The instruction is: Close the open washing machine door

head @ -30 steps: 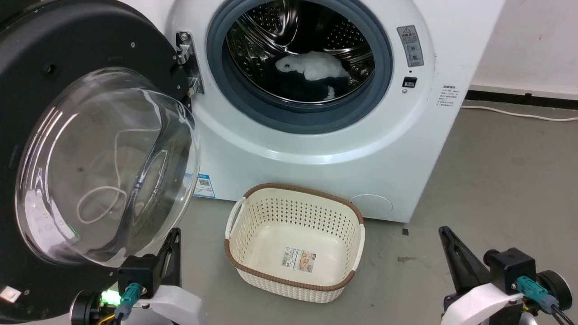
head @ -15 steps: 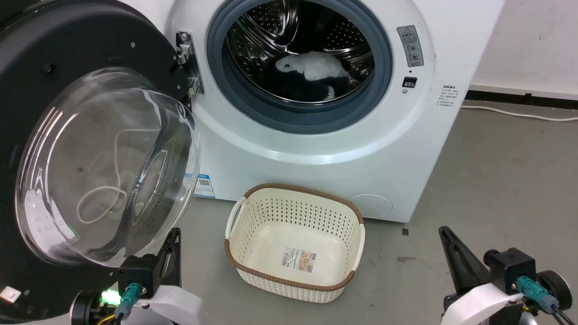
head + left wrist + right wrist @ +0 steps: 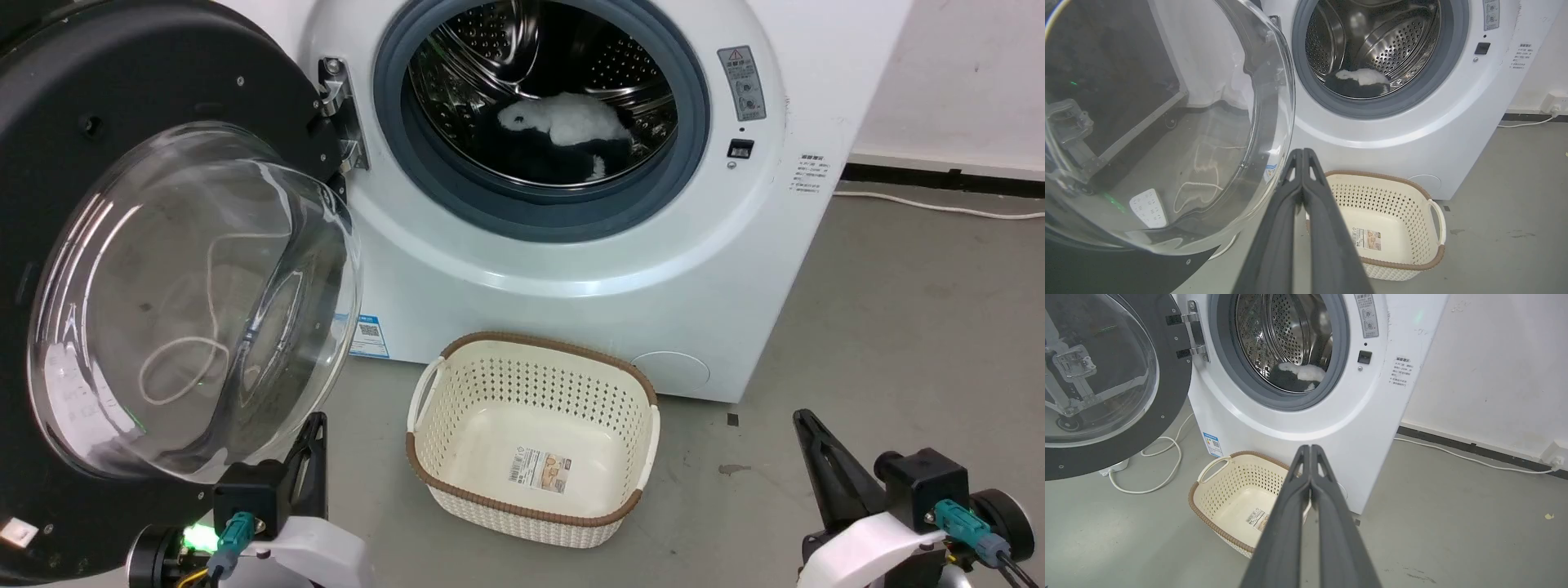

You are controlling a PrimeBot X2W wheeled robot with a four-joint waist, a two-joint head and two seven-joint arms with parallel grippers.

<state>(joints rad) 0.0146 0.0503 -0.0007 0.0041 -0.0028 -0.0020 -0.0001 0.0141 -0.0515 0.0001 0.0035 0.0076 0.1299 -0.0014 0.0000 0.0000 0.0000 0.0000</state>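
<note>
- Since the washing machine door (image 3: pixel 188 302) hangs wide open at the frame's left, closing hasn't started.
- Left gripper (image 3: pixel 1303 152) and right gripper (image 3: pixel 1310 447): fingers pressed together, holding nothing.
- Next, I'd guess: left gripper gets behind the door and swings it toward the washing machine (image 3: pixel 571 278).

Dark end effector fingers (image 3: pixel 1278 245), white wrist shells (image 3: pixel 857 549), teal plugs (image 3: pixel 949 516)

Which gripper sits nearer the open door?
The left gripper, its tips just under the door in the head view; the right gripper hangs far off, beyond the basket.
</note>
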